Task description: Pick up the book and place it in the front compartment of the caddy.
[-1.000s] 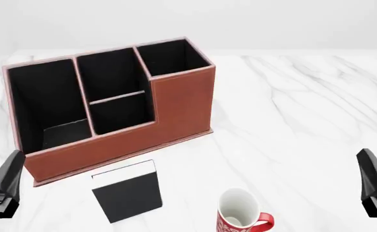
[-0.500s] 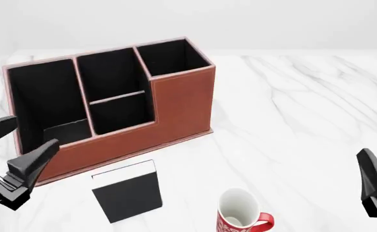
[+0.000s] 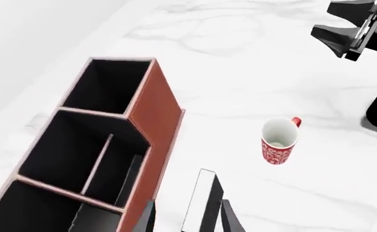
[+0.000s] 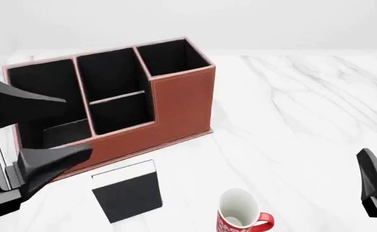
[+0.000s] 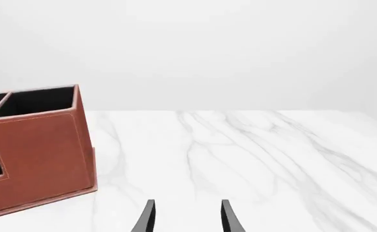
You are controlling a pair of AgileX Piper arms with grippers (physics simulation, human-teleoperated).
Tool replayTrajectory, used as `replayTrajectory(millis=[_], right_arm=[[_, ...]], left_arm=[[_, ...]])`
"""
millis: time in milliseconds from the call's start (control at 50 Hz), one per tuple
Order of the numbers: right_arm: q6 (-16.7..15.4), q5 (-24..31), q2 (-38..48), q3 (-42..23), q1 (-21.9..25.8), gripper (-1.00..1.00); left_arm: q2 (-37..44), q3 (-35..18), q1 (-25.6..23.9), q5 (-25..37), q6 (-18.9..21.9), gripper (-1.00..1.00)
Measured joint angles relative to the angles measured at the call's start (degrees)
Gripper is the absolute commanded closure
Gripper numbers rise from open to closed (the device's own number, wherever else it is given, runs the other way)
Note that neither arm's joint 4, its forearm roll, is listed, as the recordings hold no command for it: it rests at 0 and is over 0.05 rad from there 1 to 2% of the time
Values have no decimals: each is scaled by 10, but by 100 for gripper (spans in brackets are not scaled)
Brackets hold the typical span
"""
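Left wrist view: I look down past my left gripper [image 3: 187,220], jaws apart and holding nothing, with the book [image 3: 201,203] standing on edge between the fingertips' line of sight, just beside the caddy [image 3: 155,140] front wall. The mug [image 3: 279,141] sits apart from it; the right arm shows far off

Front view: left gripper [image 4: 49,128] hangs wide open in front of the caddy's [image 4: 175,104] left end, above and left of the book [image 4: 128,191], which stands on edge on the table [image 4: 304,111] just in front of the caddy. Mug [image 4: 241,215] is near the book's right side. Right gripper [image 4: 375,186] is parked at the right edge; I cannot tell how open it is here

Right wrist view: right gripper [image 5: 186,216] fingers parted, empty, facing bare table and the caddy's [image 5: 43,145] tall end

Risk as I judge it: the book is thin and close to the wall, so descending off-line could clip the caddy or push the book into the mug
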Motion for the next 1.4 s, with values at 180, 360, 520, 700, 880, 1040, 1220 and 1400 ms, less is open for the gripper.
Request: replayTrajectory(millis=[180, 360, 520, 700, 880, 1040, 1220, 1400], right_arm=[[0, 0, 0, 0, 0, -100], [0, 0, 0, 0, 0, -100], [0, 0, 0, 0, 0, -100], [0, 0, 0, 0, 0, -100], [0, 0, 0, 0, 0, -100], [0, 0, 0, 0, 0, -100], [0, 0, 0, 0, 0, -100], [0, 0, 0, 0, 0, -100]], left_arm=[[45, -71, -55, 69, -30, -100], [72, -110, -76, 118, -41, -100], [95, -129, -87, 153, -43, -100], [120, -143, -95, 181, -43, -100], [141, -144, -103, 193, -49, -100], [152, -134, -106, 193, -53, -100], [159, -119, -111, 187, -62, -100], [164, -103, -109, 177, -66, -100]])
